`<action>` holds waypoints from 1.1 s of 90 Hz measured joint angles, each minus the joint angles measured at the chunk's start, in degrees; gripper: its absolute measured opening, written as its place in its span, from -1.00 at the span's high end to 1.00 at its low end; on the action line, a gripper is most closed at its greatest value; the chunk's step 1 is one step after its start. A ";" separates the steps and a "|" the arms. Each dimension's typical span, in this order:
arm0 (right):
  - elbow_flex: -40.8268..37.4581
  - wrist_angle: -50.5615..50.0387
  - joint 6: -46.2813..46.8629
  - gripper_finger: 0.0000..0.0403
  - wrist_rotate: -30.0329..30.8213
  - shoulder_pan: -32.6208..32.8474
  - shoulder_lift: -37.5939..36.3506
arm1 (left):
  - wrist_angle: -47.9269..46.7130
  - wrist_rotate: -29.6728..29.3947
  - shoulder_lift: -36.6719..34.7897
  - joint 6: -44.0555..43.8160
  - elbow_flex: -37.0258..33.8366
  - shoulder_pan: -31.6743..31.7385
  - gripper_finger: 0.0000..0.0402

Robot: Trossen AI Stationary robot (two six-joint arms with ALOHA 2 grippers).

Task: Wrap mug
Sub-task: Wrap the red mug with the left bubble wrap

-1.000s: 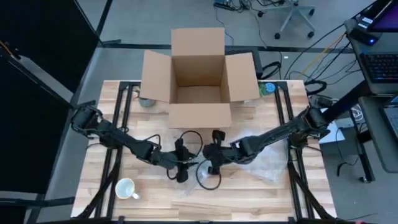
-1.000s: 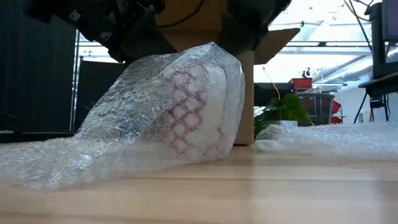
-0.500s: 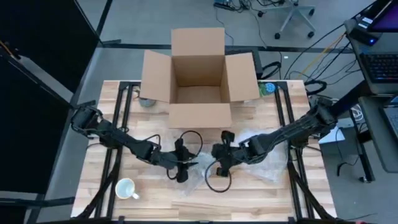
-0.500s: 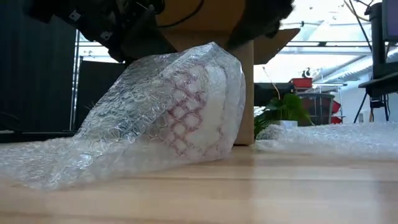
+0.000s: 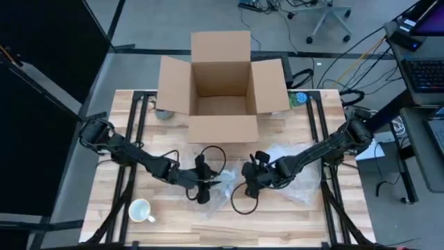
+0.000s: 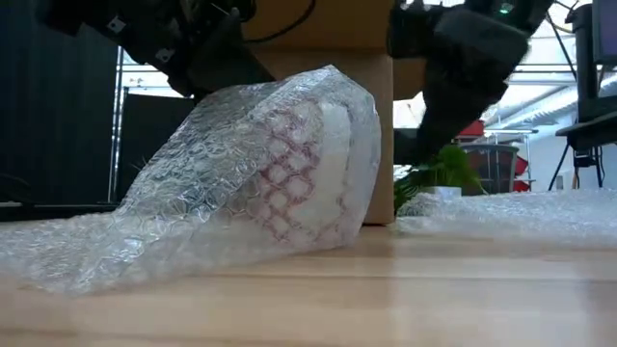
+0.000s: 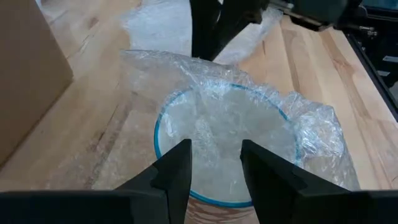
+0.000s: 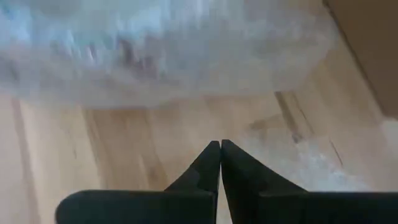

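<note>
Cardboard box (image 5: pixel 222 90) (flaps open) stands behind the bubble-wrapped mug (image 6: pixel 289 173).

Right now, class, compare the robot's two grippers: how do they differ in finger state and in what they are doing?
The left gripper has its fingers apart, poised over the bubble-wrapped mug; the right gripper has its fingers pressed shut with nothing between them. The left gripper is at the bundle; the right gripper is over bare table beside it. Both are dark two-finger grippers.

Mug (image 6: pixel 318 164) on its side mid-table, swathed in bubble wrap (image 6: pixel 193 212)
</note>
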 joint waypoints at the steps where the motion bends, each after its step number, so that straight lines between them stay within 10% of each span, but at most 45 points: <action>1: 0.00 0.48 -0.30 1.00 -0.01 -0.04 0.00 | 0.01 0.00 0.00 0.00 0.00 0.00 0.35; 99: 4.74 11.22 -14.97 1.00 -4.50 -1.88 2.71 | -0.73 0.92 0.35 -0.24 -0.22 0.15 0.35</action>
